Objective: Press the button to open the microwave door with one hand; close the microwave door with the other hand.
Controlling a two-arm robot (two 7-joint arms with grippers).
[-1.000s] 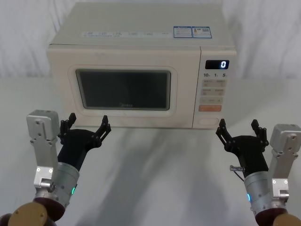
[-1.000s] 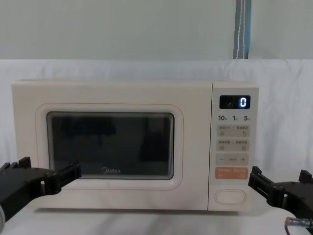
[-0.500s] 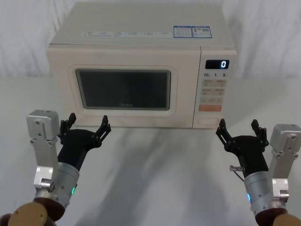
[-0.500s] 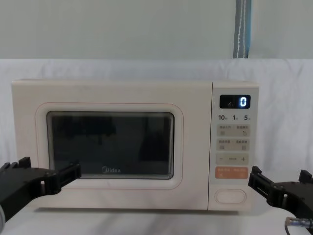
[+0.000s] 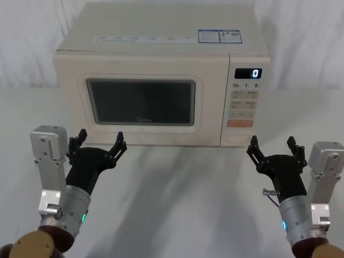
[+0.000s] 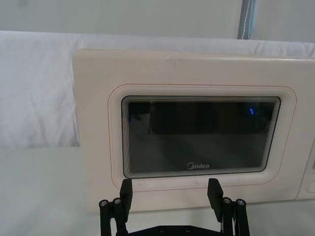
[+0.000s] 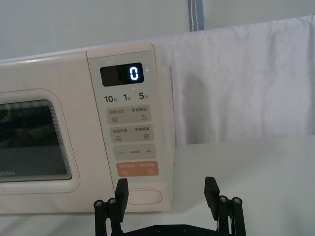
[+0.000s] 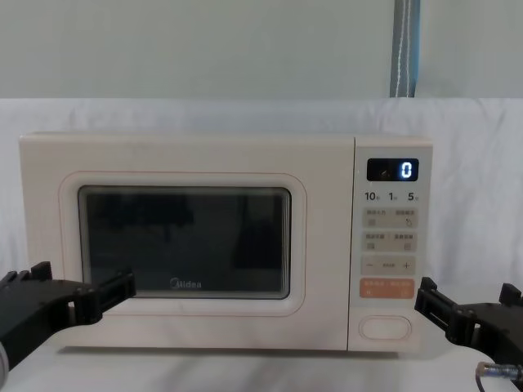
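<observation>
A cream microwave stands at the back of the table with its door (image 5: 142, 137) (image 8: 188, 327) (image 6: 197, 196) shut flush; the door has a dark window and a Midea logo. The wide cream pill-shaped button (image 5: 239, 139) (image 8: 386, 327) (image 7: 145, 195) sits at the bottom of the control panel, under an orange key. My left gripper (image 5: 100, 141) (image 8: 69, 294) (image 6: 170, 192) hovers open in front of the door's lower left part, short of it. My right gripper (image 5: 271, 145) (image 8: 470, 306) (image 7: 166, 192) is open and empty, in front of the microwave's lower right corner, apart from the button.
The control panel (image 5: 245, 105) shows a lit "0" on its display (image 8: 392, 170). A white cloth drapes behind the microwave. Bare tabletop lies between the two arms, in front of the microwave.
</observation>
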